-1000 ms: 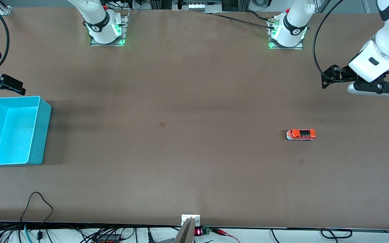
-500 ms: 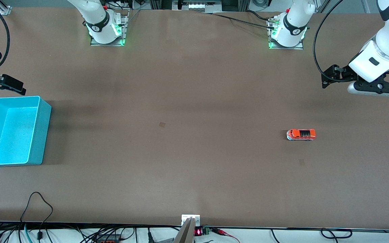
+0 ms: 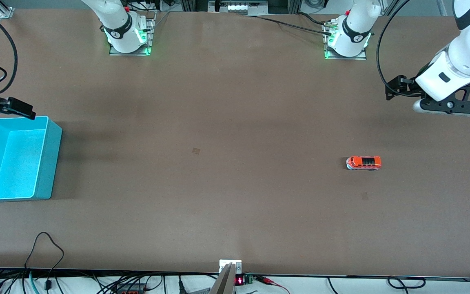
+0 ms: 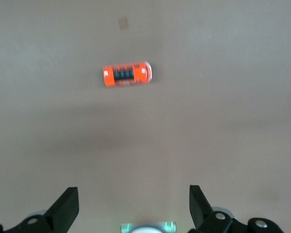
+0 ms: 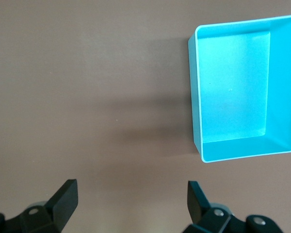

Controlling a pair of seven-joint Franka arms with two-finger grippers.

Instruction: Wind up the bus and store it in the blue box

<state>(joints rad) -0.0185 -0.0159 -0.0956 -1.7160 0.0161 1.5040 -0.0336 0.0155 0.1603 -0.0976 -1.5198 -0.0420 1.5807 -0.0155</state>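
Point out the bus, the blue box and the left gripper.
bus [image 3: 364, 162]: front view, on its dark roof panel.
blue box [image 3: 52, 159]: front view, on its outer side wall.
left gripper [image 4: 134, 208]: left wrist view, midway between its open fingertips.

Lighting is even, overhead and diffuse. Soft, broad shadows fall on the table [image 3: 235, 122] beside the box [image 3: 43, 163]. The left wrist view is slightly blurred; the bus [image 4: 127, 75] appears soft-edged.

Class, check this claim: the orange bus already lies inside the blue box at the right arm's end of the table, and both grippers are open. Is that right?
Not quite. The bus stands on the bare table toward the left arm's end, as the front view shows; the blue box holds nothing. The rest stands: the left gripper and right gripper are both open.
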